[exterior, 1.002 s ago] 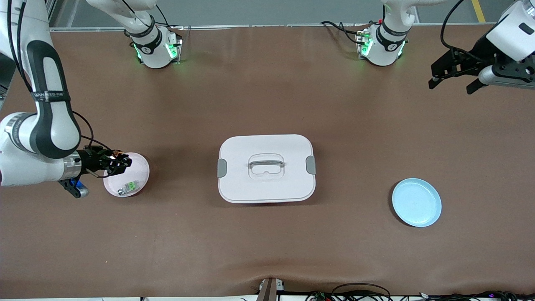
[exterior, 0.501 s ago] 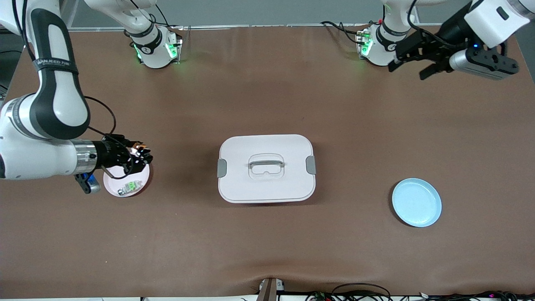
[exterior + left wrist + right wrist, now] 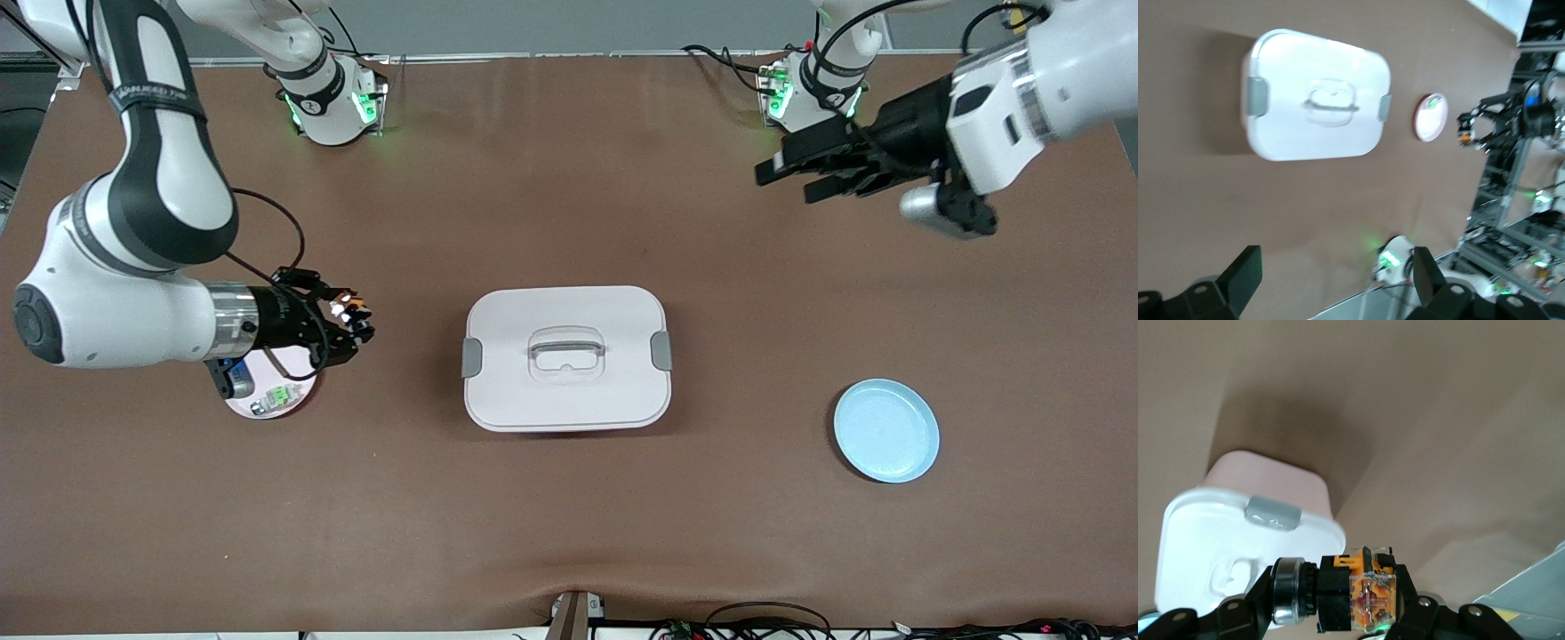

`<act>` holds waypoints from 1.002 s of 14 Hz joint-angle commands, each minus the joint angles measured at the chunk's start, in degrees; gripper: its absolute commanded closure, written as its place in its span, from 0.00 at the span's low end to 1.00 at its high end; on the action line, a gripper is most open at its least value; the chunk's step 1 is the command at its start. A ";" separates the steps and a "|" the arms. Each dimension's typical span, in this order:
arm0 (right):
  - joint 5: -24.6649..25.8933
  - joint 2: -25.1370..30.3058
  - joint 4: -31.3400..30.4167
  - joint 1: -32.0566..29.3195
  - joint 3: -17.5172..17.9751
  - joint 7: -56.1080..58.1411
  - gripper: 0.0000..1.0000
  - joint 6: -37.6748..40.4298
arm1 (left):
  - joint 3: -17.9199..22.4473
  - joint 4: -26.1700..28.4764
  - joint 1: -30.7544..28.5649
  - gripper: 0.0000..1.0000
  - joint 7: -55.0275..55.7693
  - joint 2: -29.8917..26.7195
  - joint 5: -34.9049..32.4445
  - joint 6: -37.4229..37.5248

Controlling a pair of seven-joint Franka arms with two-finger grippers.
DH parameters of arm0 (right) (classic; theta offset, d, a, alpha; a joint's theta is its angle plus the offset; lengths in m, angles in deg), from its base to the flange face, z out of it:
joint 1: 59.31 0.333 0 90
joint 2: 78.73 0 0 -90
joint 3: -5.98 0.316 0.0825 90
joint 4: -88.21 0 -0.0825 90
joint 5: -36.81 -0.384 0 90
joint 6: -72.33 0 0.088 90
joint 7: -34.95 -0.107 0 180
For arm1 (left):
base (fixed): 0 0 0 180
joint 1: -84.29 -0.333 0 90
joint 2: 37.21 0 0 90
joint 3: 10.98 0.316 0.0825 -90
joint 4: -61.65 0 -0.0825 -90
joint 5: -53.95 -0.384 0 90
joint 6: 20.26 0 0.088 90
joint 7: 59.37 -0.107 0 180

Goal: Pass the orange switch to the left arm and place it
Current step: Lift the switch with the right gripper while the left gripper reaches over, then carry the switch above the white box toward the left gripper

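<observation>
The small black push-button switch with orange markings is clamped between the fingers of the right arm's black gripper. It is held up in the air, over the brown table, between the round pink plate and the big white lidded box with grey side clips. In the right wrist view the switch is seen lying crosswise between the fingers, its long axis running from one finger to the other, with a silver ring at one end. A green and silver switch is left lying on the pink plate.

The left arm's black gripper is held spread apart, with nothing in it, over the table near the left arm's base. A round blue plate is seen toward the left arm's end of the table, well apart from the box.
</observation>
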 commanded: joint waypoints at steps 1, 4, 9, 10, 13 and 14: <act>-2.14 0.41 2.02 3.28 -0.50 -7.37 1.00 -0.06 | -3.49 -1.09 0.55 0.00 5.17 3.18 3.64 -5.94; -2.76 0.15 4.13 6.28 -0.50 -13.79 1.00 -2.43 | -6.93 -0.73 2.47 0.00 11.58 5.91 3.56 -13.51; -4.34 -0.99 9.31 8.57 -0.50 -23.20 1.00 -2.44 | -7.02 -0.91 8.72 0.00 14.33 10.92 3.73 -21.86; -4.34 -0.99 10.10 9.01 -0.50 -24.52 1.00 -2.35 | -7.02 -0.91 9.77 0.00 14.59 12.15 3.91 -24.23; -5.22 -1.34 11.86 10.85 -0.50 -28.48 1.00 -2.52 | -7.02 -1.09 12.94 0.00 16.00 14.18 4.00 -29.60; -5.22 -1.95 13.17 11.21 -0.50 -29.97 1.00 -2.61 | -7.11 -1.09 13.73 0.00 16.00 14.53 4.00 -30.74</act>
